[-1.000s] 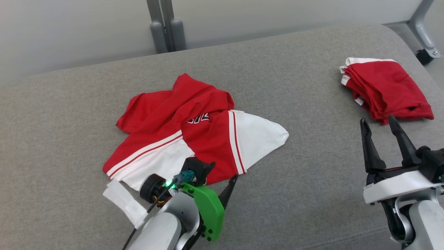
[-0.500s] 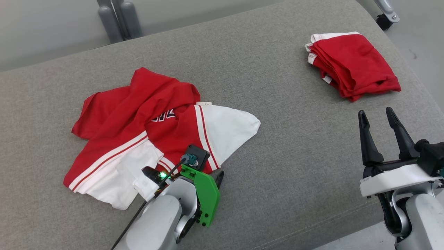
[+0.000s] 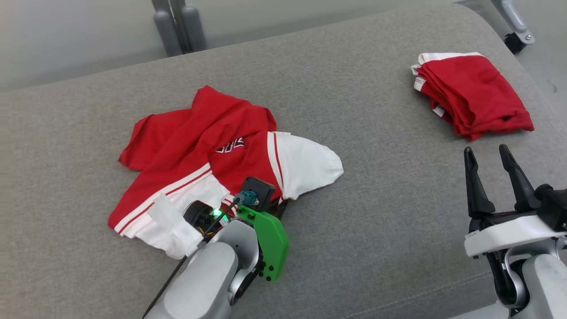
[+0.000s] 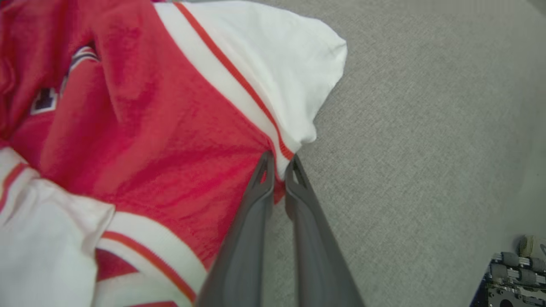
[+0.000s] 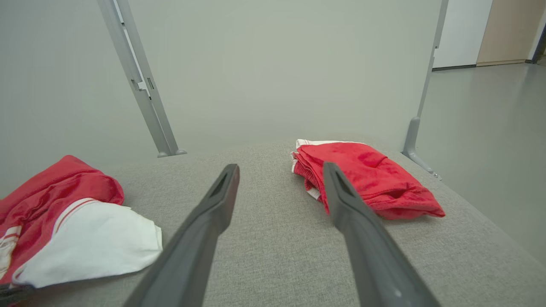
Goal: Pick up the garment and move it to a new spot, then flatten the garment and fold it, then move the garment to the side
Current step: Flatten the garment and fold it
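Note:
The garment (image 3: pixel 221 150) is a crumpled red jersey with white sleeves and striped trim, lying left of centre on the grey cushion (image 3: pixel 376 199). My left gripper (image 3: pixel 281 206) sits at its near edge, mostly hidden behind its own wrist in the head view. In the left wrist view my left gripper (image 4: pixel 278 164) is shut on the garment (image 4: pixel 149 128), pinching the striped hem where red meets white. My right gripper (image 3: pixel 489 155) hovers open over the cushion's right front with nothing between its fingers. In the right wrist view the right gripper (image 5: pixel 281 168) points across the cushion, the garment (image 5: pixel 64 213) at its left.
A folded red garment (image 3: pixel 471 95) with white trim lies at the cushion's back right, also seen as the folded pile (image 5: pixel 367 179) just beyond my right fingers. Grey metal frame legs (image 3: pixel 179 24) stand behind the cushion. The cushion's rounded front edge runs near both arms.
My left gripper has gone from open to shut, pinching the garment's near hem. The head camera has shifted, so the whole picture moved. The right gripper stays open.

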Robot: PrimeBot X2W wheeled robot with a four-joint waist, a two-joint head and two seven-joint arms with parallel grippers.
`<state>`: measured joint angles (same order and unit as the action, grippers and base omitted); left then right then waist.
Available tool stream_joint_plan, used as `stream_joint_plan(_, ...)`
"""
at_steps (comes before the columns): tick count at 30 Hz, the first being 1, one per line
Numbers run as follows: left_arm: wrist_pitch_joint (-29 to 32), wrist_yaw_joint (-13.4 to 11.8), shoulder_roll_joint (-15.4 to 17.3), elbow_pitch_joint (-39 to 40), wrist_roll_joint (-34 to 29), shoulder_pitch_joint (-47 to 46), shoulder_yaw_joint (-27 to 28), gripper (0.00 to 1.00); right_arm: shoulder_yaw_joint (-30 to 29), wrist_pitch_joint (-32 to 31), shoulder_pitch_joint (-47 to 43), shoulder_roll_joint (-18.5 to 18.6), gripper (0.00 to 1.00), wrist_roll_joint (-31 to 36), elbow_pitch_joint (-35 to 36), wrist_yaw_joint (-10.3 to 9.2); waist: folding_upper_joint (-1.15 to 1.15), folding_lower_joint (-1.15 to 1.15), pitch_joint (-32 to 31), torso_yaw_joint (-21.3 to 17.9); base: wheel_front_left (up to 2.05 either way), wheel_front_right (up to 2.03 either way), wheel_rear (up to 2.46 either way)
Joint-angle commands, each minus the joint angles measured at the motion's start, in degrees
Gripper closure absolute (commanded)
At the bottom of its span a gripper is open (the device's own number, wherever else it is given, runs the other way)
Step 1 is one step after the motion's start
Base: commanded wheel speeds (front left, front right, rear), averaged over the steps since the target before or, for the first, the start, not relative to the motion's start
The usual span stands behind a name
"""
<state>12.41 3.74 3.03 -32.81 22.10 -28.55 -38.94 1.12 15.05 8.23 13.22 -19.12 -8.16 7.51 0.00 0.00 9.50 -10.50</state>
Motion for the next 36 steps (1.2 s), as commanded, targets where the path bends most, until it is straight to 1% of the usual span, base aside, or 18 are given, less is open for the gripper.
stream_joint_plan(1,-0.6,0.0,0.9,1.3,0.9,1.4,0.5,1.00,-0.1,0.1,-1.2,0.2,0.00,0.1,-0.3,-0.05,0.00,0.00,-2.8,4.1,0.00,0.00,0.00)
stream_joint_plan(2,-0.9,-0.1,1.4,2.2,1.2,1.9,0.8,1.00,-0.3,0.1,-1.5,0.3,0.00,0.1,-0.5,-0.05,0.00,0.00,-3.4,5.2,0.00,0.00,0.00)
stream_joint_plan(6,-0.5,-1.5,4.8,8.0,1.7,4.6,2.3,1.00,0.0,0.1,-2.6,0.4,0.00,0.0,-0.9,-0.04,0.00,0.00,-5.4,8.9,0.00,0.00,0.00)
stream_joint_plan(8,0.3,-2.4,7.1,11.4,1.6,6.6,3.0,1.00,0.0,0.1,-3.2,0.4,0.00,-0.1,-0.9,-0.04,0.00,0.00,-6.1,10.5,0.00,0.00,0.00)
stream_joint_plan(11,2.7,-4.5,11.1,16.3,2.1,10.3,4.4,1.00,-0.2,0.1,-3.9,0.6,0.00,-0.2,-0.9,-0.05,0.00,0.00,-6.8,12.5,0.00,0.00,0.00)
stream_joint_plan(12,3.2,-5.0,11.8,17.6,2.3,11.2,4.6,1.00,-0.4,0.1,-4.1,0.6,0.00,-0.3,-0.9,-0.04,0.00,0.00,-7.0,13.0,0.00,0.00,0.00)
stream_joint_plan(17,5.5,-8.2,17.0,22.3,3.4,17.3,7.1,1.00,-0.4,0.1,-4.5,0.4,0.00,-0.3,-0.8,-0.04,0.00,0.00,-7.1,13.9,0.00,0.00,0.00)
stream_joint_plan(21,6.0,-10.0,19.8,23.2,5.0,21.2,9.3,1.00,-0.6,0.1,-5.0,0.8,0.00,-0.5,-0.9,-0.04,0.00,0.00,-7.2,14.0,0.00,0.00,0.00)
stream_joint_plan(24,5.5,-10.7,21.4,22.3,5.5,22.9,10.8,1.00,-0.4,0.1,-5.2,1.0,0.00,-0.5,-1.0,-0.04,0.00,0.00,-7.2,13.8,0.00,0.00,0.00)
stream_joint_plan(25,5.1,-11.0,21.7,21.9,5.7,23.3,11.3,0.98,-0.4,0.1,-5.3,1.1,0.00,-0.6,-1.1,-0.04,0.00,0.00,-7.3,13.7,0.00,0.00,0.00)
stream_joint_plan(26,4.8,-11.1,21.7,21.5,5.9,23.6,11.4,0.65,-0.3,0.1,-5.3,1.2,0.00,-0.6,-1.1,-0.04,0.00,0.00,-7.3,13.6,0.00,0.00,0.00)
stream_joint_plan(27,4.6,-11.2,21.9,20.8,5.9,23.9,11.5,0.03,-0.3,0.1,-5.3,1.3,0.00,-0.7,-1.2,-0.04,0.00,0.00,-7.3,13.5,0.00,0.00,0.00)
stream_joint_plan(28,4.1,-11.0,21.8,20.4,6.0,23.9,11.6,0.00,-0.2,0.1,-5.4,1.4,0.00,-0.7,-1.3,-0.04,0.00,0.00,-7.4,13.5,0.00,0.00,0.00)
stream_joint_plan(32,1.4,-10.6,20.4,19.2,6.6,23.9,11.9,0.00,0.1,0.1,-5.5,1.5,0.00,-0.7,-1.5,-0.04,0.00,0.00,-7.7,13.3,0.00,0.00,0.00)
stream_joint_plan(36,-3.2,-12.6,19.6,20.0,6.7,25.1,13.5,0.00,0.4,0.1,-6.0,1.5,0.00,-0.7,-1.7,-0.05,0.00,0.00,-8.5,13.4,0.00,0.00,0.00)
